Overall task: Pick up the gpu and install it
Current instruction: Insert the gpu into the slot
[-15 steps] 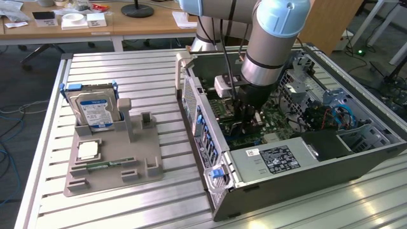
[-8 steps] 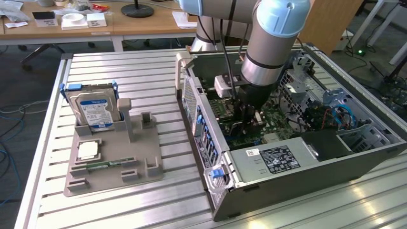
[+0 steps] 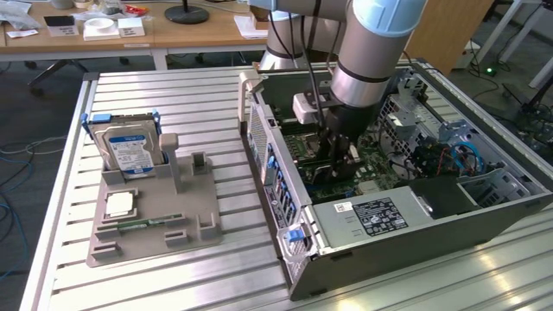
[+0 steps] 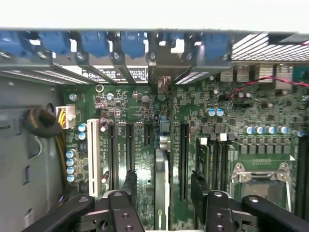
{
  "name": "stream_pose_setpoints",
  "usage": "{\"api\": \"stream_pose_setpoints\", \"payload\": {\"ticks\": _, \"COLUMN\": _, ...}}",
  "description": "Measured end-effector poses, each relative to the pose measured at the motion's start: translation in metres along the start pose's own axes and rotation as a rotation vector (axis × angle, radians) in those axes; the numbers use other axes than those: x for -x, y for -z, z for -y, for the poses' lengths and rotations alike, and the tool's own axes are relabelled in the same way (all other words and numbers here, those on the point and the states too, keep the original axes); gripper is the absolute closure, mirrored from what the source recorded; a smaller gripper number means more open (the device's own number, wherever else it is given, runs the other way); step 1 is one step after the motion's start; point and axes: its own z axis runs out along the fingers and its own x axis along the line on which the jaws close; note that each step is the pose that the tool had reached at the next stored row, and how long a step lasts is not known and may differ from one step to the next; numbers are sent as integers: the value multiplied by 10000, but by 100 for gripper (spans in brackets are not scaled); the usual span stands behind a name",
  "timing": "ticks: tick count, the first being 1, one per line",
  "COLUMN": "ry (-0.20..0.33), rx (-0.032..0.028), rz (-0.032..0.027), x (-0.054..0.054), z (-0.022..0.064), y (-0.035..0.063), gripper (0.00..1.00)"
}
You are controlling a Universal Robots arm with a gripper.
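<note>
Your arm reaches down into the open computer case [image 3: 484, 214], which lies on its side on the slatted metal desk [image 3: 173, 97], and the tool [image 3: 338, 165] sits low over the motherboard [image 3: 380, 172] in the middle of the case. In the wrist view you see the tool [image 4: 164, 178] with its two black fingers [image 4: 129, 181] spread wide. The gpu [image 4: 161, 193] stands edge-on between them as a thin upright strip, in line with the long expansion slots [image 4: 184, 159] on the motherboard [image 4: 140, 145]. There is a gap between the card and each finger, so you are not gripping anything. You cannot tell from these pictures how deep the card sits in its slot. It runs towards the case's rear wall, where the row of blue slot latches [image 4: 91, 43] lies. The empty processor socket [image 4: 260, 176] is on the board to one side of the card. Outside the case, on the exterior view's left, a grey holder [image 3: 151, 214] rests on the desk. It carries the blue-labelled hard drive [image 3: 128, 152] upright and a narrow green RAM stick [image 3: 142, 223] standing on its long edge.
</note>
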Motion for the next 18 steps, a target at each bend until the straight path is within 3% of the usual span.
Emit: {"api": "stream_pose_setpoints", "payload": {"ticks": 18, "ry": 3, "rx": -83, "rz": 1, "x": 22, "z": 6, "y": 588, "gripper": 43}}
